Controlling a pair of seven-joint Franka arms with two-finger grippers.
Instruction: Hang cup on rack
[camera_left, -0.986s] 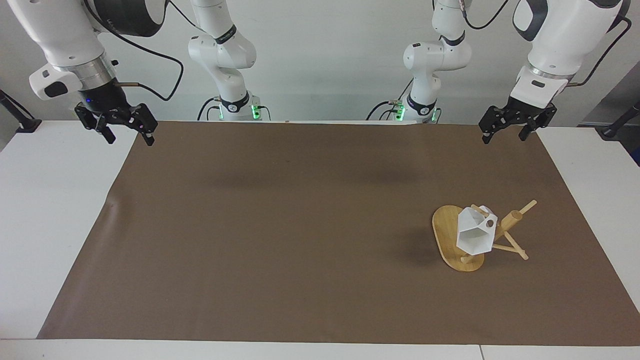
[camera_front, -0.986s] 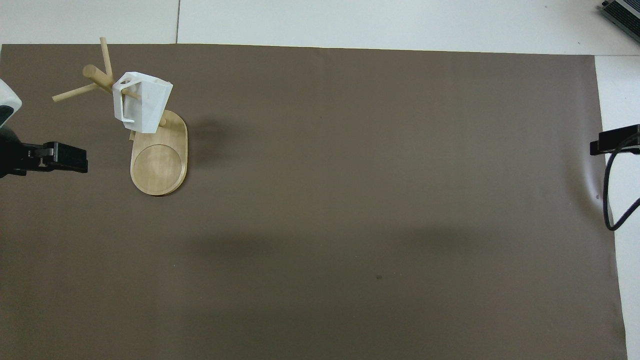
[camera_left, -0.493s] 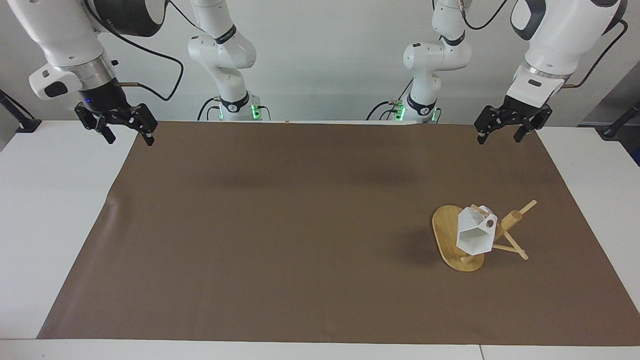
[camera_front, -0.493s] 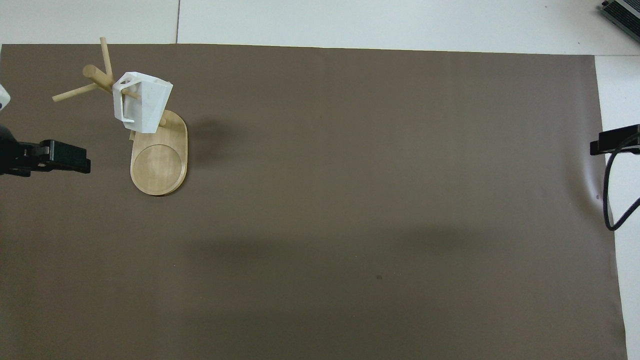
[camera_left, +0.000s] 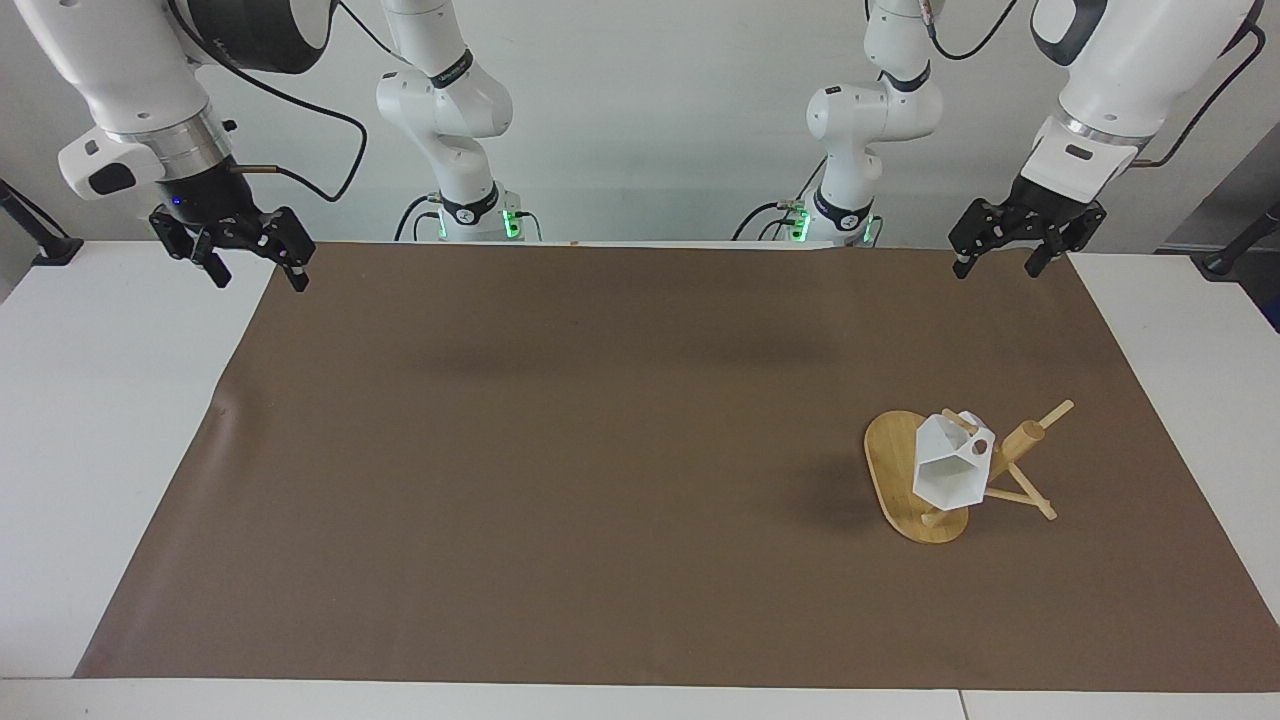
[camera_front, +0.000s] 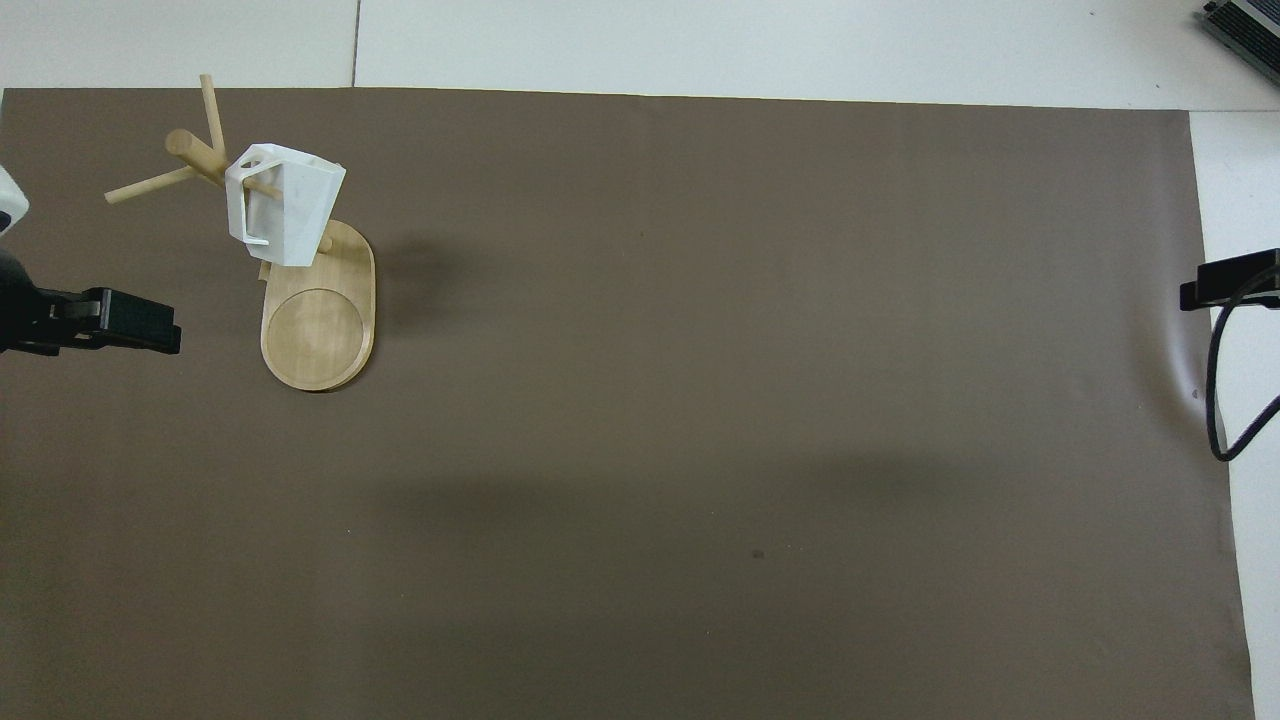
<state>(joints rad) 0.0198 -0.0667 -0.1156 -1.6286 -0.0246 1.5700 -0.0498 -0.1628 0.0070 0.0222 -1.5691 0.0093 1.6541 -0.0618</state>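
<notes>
Facing view: white table (camera_left: 90, 420) under brown mat (camera_left: 600, 450), pale wall (camera_left: 650, 110) at the robots' end. White cup (camera_left: 948, 470) hangs on a peg of the bamboo rack (camera_left: 895, 470), toward left arm's end. Left gripper (camera_left: 997, 255) and right gripper (camera_left: 250, 262) raised over mat sides, jaws wide, empty.

Overhead view: cup (camera_front: 285, 205) on rack (camera_front: 318, 330); left gripper (camera_front: 130, 322) over the mat edge; right gripper (camera_front: 1228, 280) barely in frame.

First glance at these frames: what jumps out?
The white cup hangs by its handle on a peg of the rack, which stands on the brown mat toward the left arm's end of the table. Both arms are well away from it: the left gripper and the right gripper are open and empty, each raised over a side of the mat.
</notes>
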